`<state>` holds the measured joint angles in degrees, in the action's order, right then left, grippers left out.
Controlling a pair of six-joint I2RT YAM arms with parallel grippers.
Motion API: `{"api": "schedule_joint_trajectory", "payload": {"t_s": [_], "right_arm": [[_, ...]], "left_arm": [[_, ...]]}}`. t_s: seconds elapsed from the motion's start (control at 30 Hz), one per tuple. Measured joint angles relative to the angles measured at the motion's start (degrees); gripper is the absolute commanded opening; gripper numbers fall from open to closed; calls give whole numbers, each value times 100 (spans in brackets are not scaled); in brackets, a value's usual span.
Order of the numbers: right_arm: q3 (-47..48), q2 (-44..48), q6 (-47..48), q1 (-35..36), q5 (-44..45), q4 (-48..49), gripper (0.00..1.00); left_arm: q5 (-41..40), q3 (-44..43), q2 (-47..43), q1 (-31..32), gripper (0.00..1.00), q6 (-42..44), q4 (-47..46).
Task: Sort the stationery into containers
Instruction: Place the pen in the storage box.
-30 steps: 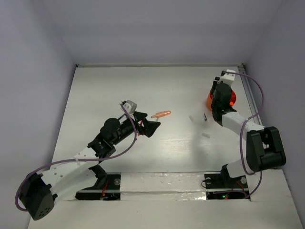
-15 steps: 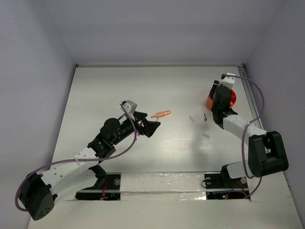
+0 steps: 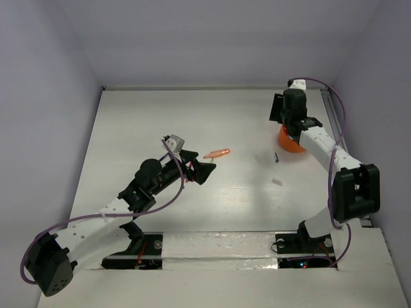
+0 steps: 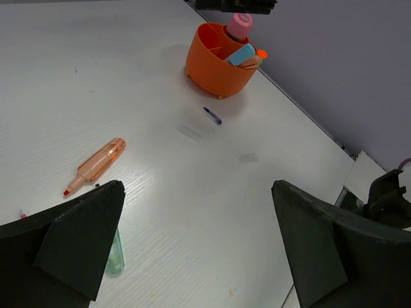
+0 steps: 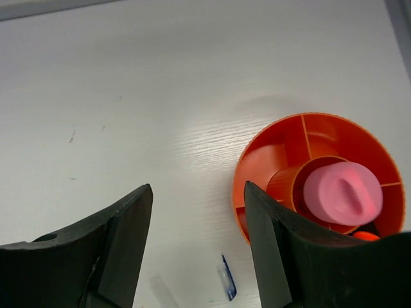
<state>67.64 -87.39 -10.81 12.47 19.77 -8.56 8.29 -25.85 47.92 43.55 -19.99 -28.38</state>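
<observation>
The orange container (image 3: pixel 292 142) stands at the right; its compartments (image 5: pixel 263 160) hold a pink-capped pen (image 5: pixel 342 192), and in the left wrist view a light blue marker (image 4: pixel 243 54) and an orange cap (image 4: pixel 260 54) too. My right gripper (image 3: pixel 281 115) hovers open and empty just left of the container's rim (image 5: pixel 196 187). An orange highlighter (image 3: pixel 217 153) lies mid-table. My left gripper (image 3: pixel 202 170) is wide open near it, with the highlighter (image 4: pixel 97 163) ahead of the left finger. A small blue piece (image 3: pixel 276 157) lies beside the container (image 5: pixel 226 282).
Two small clear bits (image 3: pixel 258 159) (image 3: pixel 277 182) lie between highlighter and container. A clear green highlighter (image 4: pixel 114 253) rests partly behind my left finger, and a tiny red bit (image 4: pixel 22 213) sits further left. A side wall runs just right of the container.
My right gripper has opened wider and moved from over the container slightly left. The left arm and the highlighter have not moved.
</observation>
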Motion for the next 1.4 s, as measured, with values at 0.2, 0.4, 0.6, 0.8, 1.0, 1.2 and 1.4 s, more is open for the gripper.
{"api": "schedule_joint_trajectory", "payload": {"t_s": [0.2,0.4,0.6,0.8,1.0,1.2,1.4], "right_arm": [[612,-638,-105,-2,-146,-758,72],[763,-1097,-131,-59,-321,-1130,75],[1019,-1467,-87,-92,-459,-1266,76],[1113,-1567,-96,-116,-501,-1307,76],[481,-1178,-164,-118,-450,-1257,76],[129,-581,-225,-118,-262,-1388,82],[125,-466,-238,-118,-203,-1351,81]], "left_arm": [[-35,0,-2,0,99,2,39],[-44,0,-2,0,99,2,44],[-48,0,-2,0,99,4,44],[-63,0,-2,0,99,4,46],[-59,0,0,0,99,2,44],[-35,0,42,0,99,2,39],[-24,0,42,0,99,2,39]]}}
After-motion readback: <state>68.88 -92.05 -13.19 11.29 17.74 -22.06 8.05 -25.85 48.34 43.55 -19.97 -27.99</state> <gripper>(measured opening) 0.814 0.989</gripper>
